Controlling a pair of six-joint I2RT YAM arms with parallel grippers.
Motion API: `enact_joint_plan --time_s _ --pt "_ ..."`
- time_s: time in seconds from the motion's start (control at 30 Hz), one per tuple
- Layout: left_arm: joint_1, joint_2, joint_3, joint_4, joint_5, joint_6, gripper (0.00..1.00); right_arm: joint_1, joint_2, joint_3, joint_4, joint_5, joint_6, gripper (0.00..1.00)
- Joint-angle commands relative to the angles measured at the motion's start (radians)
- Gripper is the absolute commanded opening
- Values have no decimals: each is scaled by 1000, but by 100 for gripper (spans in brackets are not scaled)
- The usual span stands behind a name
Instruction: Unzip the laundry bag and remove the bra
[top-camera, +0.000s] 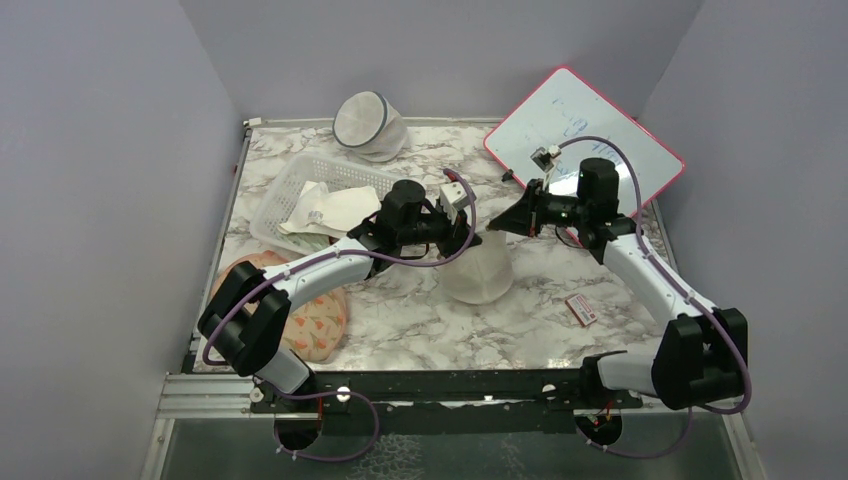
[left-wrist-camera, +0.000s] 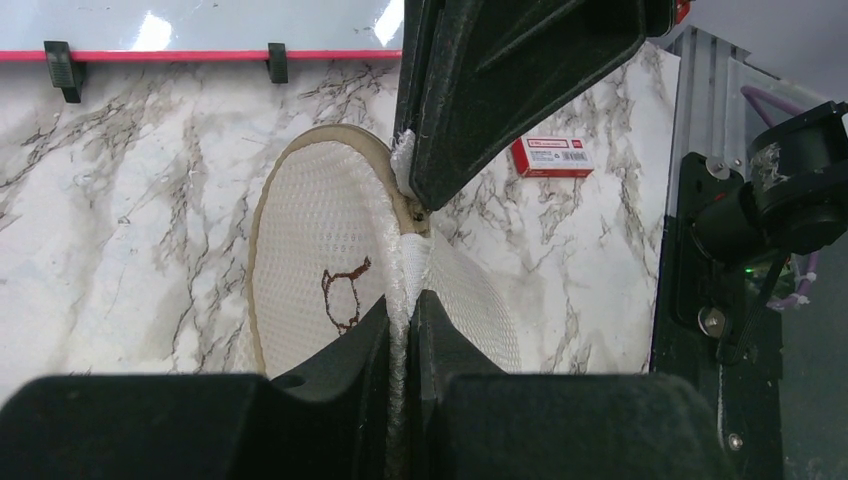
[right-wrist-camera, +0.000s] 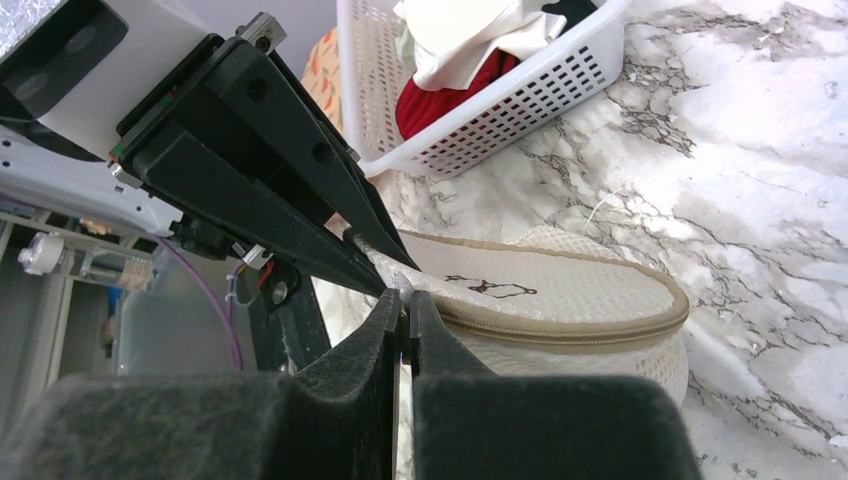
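Observation:
The cream-beige laundry bag (top-camera: 478, 268) is held up mid-table with its flat face and black bra drawing (left-wrist-camera: 342, 292) to the back. My left gripper (top-camera: 462, 238) is shut on the bag's near edge seam, as the left wrist view (left-wrist-camera: 408, 298) shows. My right gripper (top-camera: 497, 226) meets it from the other side. In the right wrist view (right-wrist-camera: 405, 297) it is shut on the white mesh at the bag's rim. The beige zip (right-wrist-camera: 580, 325) runs closed along the visible rim. The bra is hidden.
A white basket (top-camera: 300, 190) with white cloth (right-wrist-camera: 470, 35) and red cloth (right-wrist-camera: 435, 105) stands back left. A white mesh bag (top-camera: 368, 125) lies at the back. A whiteboard (top-camera: 585, 135) leans back right. A small red box (top-camera: 581, 309) lies right. A peach patterned pouch (top-camera: 318, 318) lies front left.

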Motion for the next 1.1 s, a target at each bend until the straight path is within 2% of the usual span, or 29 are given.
enact_joint_plan --time_s 0.0,0.2,0.3,0.47,0.53,0.63,0.73,0.9,0.97,1.07 --pt "-4 -22 7 37 43 69 0 -9 -49 -32 59 75 44 1" --pt "-4 -78 -39 40 20 168 0 -48 -74 -76 107 73 82 1" --pt "-4 -71 -38 42 14 165 0 -49 -62 -94 135 -2 64 4" --pt "-4 -52 -26 43 31 145 0 -48 -94 -87 15 59 5 8" --pt "-4 -54 -25 43 29 145 0 -48 -133 -104 -18 123 -5 17" --pt "-4 -53 -24 42 36 144 0 -49 -176 -108 -91 224 -40 39" --pt "-4 -52 -19 42 47 139 0 -49 -224 -104 -126 261 -65 54" --pt "-4 -58 -19 42 68 139 0 -49 -275 -85 -76 238 -44 66" --pt "-4 -58 -18 42 72 139 0 -48 -246 -71 -25 155 -27 67" --pt "-4 -54 -18 42 83 138 0 -48 -184 -62 84 -54 1 62"
